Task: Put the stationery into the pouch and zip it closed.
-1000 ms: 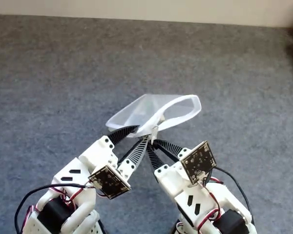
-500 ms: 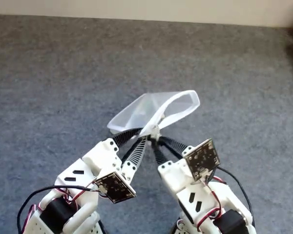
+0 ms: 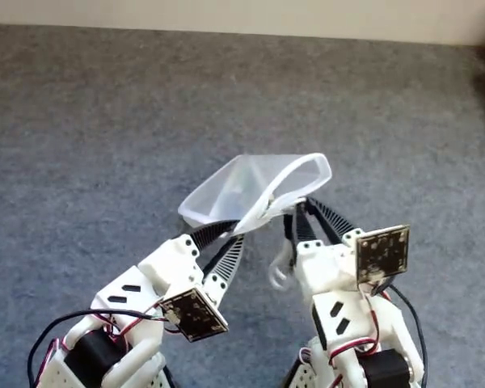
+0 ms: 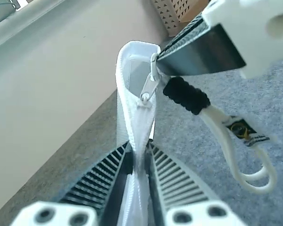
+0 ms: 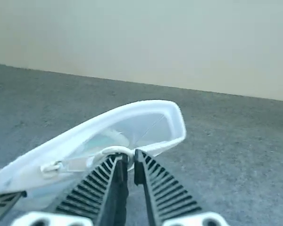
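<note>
Pouch [image 3: 242, 182] up off the grey carpet [image 3: 81, 121], between both grippers. Was pinched at its zipped end by the left gripper [image 4: 139, 153], narrowed to a slit with nothing but the white zip tape in the gap. Ran straight on from those fingertips as a shut seam, standing on edge, as far as the slider [image 4: 145, 97]. Gaped past the slider into an open mouth, at the end farthest from the left gripper and just ahead of the right one. Was held as well by the zip pull [image 4: 152, 70], caught in the right gripper [image 5: 127, 160], itself nearly closed, with ribbed black fingers [image 5: 160, 190] almost meeting around the pull's white ring [image 5: 112, 151]. Met that right gripper set crosswise to the left gripper's line, with both sets of fingertips near each other and only the short zipped stretch between them. Carried a knotted black cord [image 4: 185, 94] and a white loop strap [image 4: 247, 157] at the pull, dangling under the right gripper and beside its wrist. Showed a faint pale shape through the translucent wall, just past the right gripper's fingertips; could not tell what. Had a pale wall [image 5: 132, 37] far behind, well beyond both grippers
</note>
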Controlling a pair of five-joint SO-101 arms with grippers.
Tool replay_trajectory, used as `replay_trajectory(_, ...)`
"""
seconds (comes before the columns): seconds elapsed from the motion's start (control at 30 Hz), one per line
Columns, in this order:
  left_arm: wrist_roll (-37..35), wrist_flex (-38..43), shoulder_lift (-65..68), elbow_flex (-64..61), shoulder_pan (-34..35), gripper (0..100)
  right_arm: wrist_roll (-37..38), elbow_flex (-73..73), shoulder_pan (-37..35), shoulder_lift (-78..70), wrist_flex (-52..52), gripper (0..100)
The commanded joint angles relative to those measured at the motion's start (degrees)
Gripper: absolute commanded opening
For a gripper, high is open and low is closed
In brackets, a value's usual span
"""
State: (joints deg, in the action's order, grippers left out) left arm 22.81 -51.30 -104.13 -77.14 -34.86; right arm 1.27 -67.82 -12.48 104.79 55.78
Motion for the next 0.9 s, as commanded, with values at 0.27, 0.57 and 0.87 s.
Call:
replay_trajectory(0.27, 0.35, -3.69, -0.57, 3.38, 1.1, 0, -0.53, 4.18, 8.04, 0.13, -4.09, 0.5)
replay_trajectory(0.57, 0.35, -5.01, -0.57, 4.35, 1.1, 0, -0.35, -1.63, 11.3, 0.31, -10.33, 0.5)
replay_trajectory(0.87, 0.35, -5.01, -0.57, 4.35, 1.1, 0, 1.93, -6.46, 18.59, 0.31, -14.55, 0.5)
